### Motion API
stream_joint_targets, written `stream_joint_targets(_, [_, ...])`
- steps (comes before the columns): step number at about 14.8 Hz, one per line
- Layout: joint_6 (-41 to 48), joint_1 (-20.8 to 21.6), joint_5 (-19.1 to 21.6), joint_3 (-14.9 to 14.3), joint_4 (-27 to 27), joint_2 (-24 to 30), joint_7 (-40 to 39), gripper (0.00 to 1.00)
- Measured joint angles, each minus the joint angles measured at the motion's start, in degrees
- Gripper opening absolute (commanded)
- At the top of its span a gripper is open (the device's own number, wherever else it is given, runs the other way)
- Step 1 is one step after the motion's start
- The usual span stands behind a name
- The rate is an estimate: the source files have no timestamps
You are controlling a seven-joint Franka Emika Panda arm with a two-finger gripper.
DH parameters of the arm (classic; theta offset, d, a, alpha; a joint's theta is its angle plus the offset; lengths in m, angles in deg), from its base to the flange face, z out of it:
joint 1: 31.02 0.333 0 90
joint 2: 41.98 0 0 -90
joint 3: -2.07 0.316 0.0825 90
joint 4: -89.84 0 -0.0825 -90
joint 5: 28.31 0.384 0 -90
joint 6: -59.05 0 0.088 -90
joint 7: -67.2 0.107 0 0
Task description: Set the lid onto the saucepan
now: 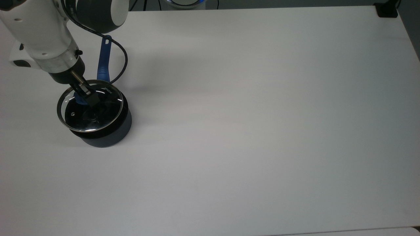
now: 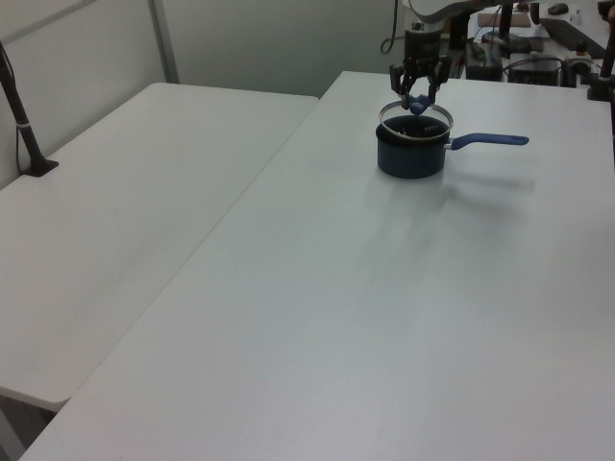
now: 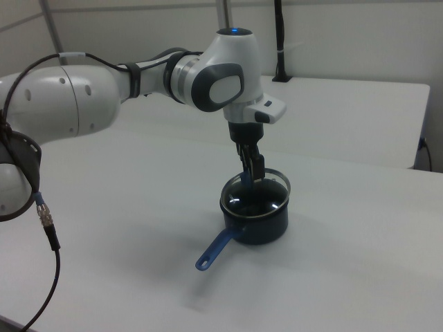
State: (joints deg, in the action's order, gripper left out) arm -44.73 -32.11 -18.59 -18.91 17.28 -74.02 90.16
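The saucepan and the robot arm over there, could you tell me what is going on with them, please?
A Franka arm's pincer is shut on the blue knob of a glass lid. It holds the lid just above the dark navy saucepan, not yet seated on the rim and offset toward the top view's left. The saucepan stands on a white table, with its blue handle pointing to the left view's right.

Lid (image 1: 90, 113) just above saucepan (image 1: 108, 136) – both near the top view's left edge of table (image 1: 246, 131)

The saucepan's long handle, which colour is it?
Blue; the handle shows best in the left view.
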Motion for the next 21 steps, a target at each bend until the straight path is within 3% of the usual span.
stream_joint_targets(21, [0.1,0.1,0.0,0.0,-0.1,-1.4,3.1,0.30])
